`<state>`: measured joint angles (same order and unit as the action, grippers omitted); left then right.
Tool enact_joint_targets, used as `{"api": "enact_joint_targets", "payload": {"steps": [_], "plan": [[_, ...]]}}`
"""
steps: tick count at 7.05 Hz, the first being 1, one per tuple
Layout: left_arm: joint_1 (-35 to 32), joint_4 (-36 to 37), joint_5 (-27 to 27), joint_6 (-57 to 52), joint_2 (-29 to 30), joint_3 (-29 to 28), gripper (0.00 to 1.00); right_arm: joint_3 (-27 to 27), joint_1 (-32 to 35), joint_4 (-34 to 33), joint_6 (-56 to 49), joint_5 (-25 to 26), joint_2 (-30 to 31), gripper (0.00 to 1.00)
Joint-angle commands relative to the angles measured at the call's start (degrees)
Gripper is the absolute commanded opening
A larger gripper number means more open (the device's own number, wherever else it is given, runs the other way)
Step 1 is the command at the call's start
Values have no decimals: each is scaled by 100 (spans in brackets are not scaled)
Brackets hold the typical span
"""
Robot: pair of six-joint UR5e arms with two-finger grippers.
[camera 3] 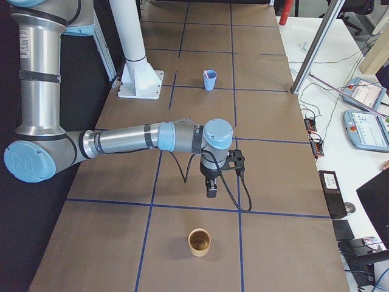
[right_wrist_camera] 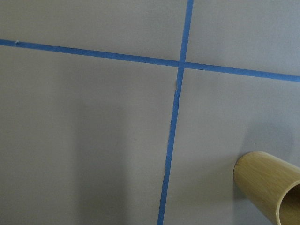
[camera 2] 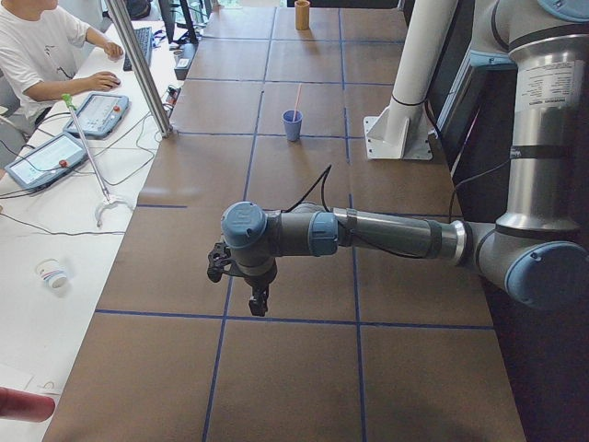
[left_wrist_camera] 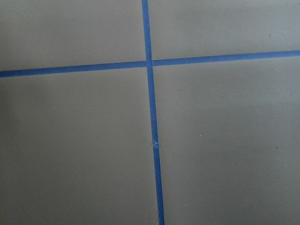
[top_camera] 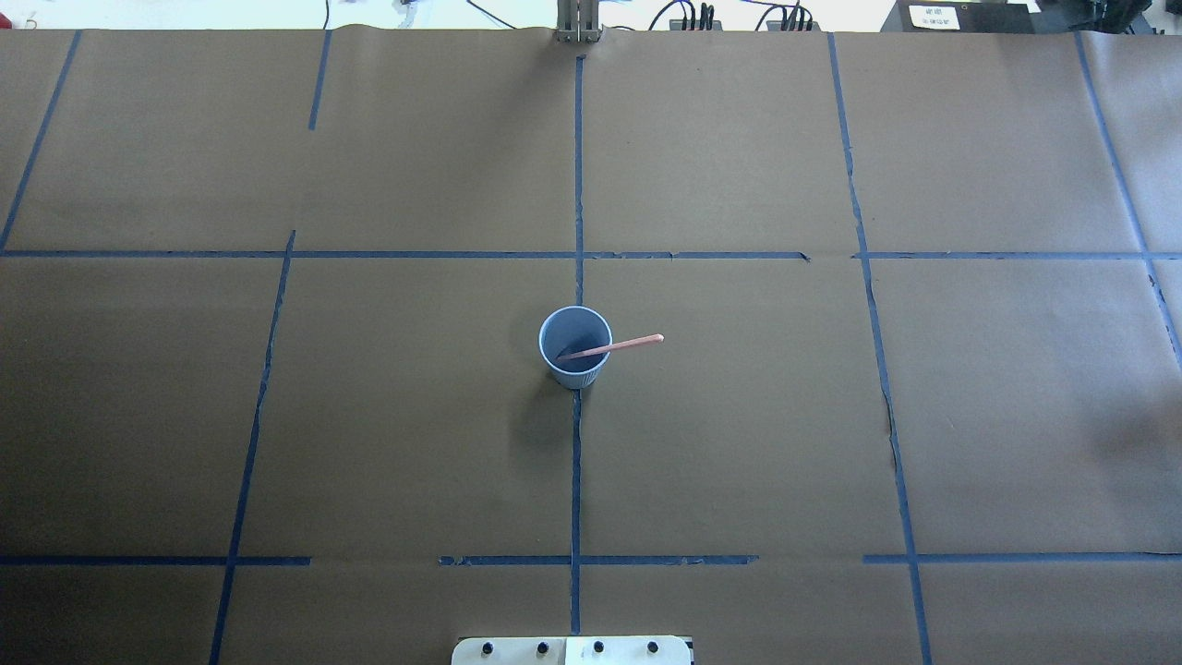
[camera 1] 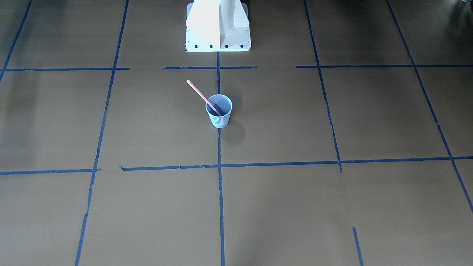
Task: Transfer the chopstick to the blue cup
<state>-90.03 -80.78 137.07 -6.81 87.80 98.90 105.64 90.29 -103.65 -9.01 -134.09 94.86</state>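
Found the chopstick (camera 1: 197, 90) resting in the cup (camera 1: 218, 119) — lower end inside, upper end leaning out over the rim. Judged the transfer done. Saw the left gripper (camera 2: 258, 304) and the right gripper (camera 3: 211, 190) well apart from the cup, each over the table (top_camera: 369, 443); could not tell whether open or closed — seen only from the sides. Next, likely needed nothing but to keep away from the cup.
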Motion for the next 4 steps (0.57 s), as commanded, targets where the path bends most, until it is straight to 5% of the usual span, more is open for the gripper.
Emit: {"api": "enact_joint_targets", "payload": {"steps": [1, 4], "plan": [[3, -34, -39, 30, -18, 85, 100, 18, 6, -15, -13, 14, 59, 100], [30, -78, -109, -5, -53, 41, 100, -43, 6, 21, -57, 76, 59, 100]]}}
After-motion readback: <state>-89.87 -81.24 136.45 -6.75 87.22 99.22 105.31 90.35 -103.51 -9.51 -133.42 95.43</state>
